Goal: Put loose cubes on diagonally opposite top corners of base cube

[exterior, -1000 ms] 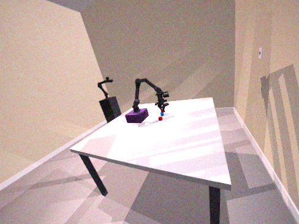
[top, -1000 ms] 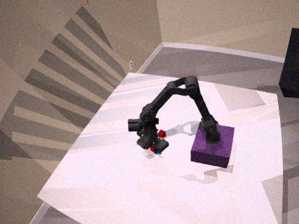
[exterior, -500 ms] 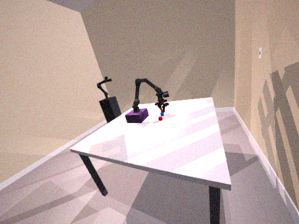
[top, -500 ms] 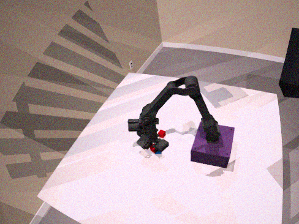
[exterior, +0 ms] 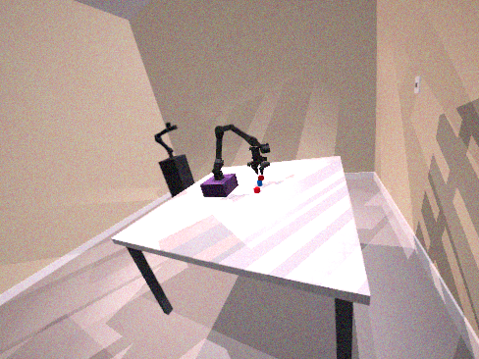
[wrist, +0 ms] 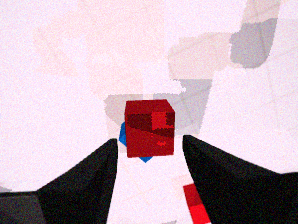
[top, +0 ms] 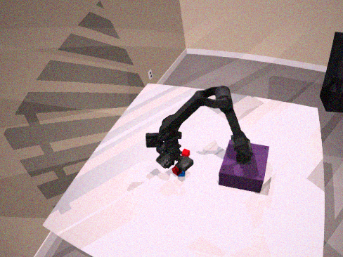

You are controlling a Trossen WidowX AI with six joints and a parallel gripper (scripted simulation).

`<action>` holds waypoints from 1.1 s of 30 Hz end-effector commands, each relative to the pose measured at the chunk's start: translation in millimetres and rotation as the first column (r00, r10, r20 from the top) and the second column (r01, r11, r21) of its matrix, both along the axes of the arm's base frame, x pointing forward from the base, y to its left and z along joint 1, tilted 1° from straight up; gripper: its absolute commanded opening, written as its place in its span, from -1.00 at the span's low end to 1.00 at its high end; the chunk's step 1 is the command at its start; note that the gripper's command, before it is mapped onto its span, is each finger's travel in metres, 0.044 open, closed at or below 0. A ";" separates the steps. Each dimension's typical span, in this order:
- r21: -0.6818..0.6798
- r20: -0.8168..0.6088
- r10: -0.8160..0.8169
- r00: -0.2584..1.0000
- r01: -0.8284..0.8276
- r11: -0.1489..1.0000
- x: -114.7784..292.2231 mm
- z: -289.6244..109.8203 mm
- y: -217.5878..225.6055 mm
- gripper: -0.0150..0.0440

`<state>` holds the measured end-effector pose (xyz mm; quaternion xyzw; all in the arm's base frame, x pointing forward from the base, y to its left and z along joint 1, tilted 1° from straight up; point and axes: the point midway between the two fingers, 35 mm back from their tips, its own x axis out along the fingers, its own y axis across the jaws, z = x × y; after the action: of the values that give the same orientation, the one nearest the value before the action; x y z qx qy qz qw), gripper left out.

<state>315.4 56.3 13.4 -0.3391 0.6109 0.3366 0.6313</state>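
The blue base cube (top: 181, 173) (exterior: 259, 182) (wrist: 123, 134) stands on the white table, turned at an angle to the red cube above it. One red cube (top: 176, 170) (exterior: 261, 178) (wrist: 150, 131) sits on top of it, looks level, and hides most of it in the wrist view. My gripper (top: 176, 166) (exterior: 259, 173) (wrist: 150, 143) is open around this red cube, with a narrow gap on each side in the wrist view. Which top corner it caps I cannot tell exactly. The other red cube (top: 185, 152) (exterior: 256, 189) (wrist: 198, 206) lies apart on the table, partly behind a finger in the wrist view.
The purple block (top: 230, 172) (exterior: 216, 189) under the arm's base stands to one side of the cubes. A black pedestal (top: 334, 77) (exterior: 178, 172) stands beyond the table. Shadows and light patches cross the white table (top: 281, 218) (exterior: 294, 235).
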 end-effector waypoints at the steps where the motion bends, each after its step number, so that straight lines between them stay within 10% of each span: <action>1: 0.000 0.002 0.000 1.000 0.000 1.000 0.5 8.1 -0.1 0.20; 26: -0.017 0.002 0.231 0.973 -0.231 0.973 -11.8 49.8 -139.3 0.41; 33: -0.017 0.002 0.231 0.973 -0.231 0.973 -10.1 -10.5 -139.3 0.41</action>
<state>311.5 -84.1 32.2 -0.4202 0.5638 0.3930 0.5925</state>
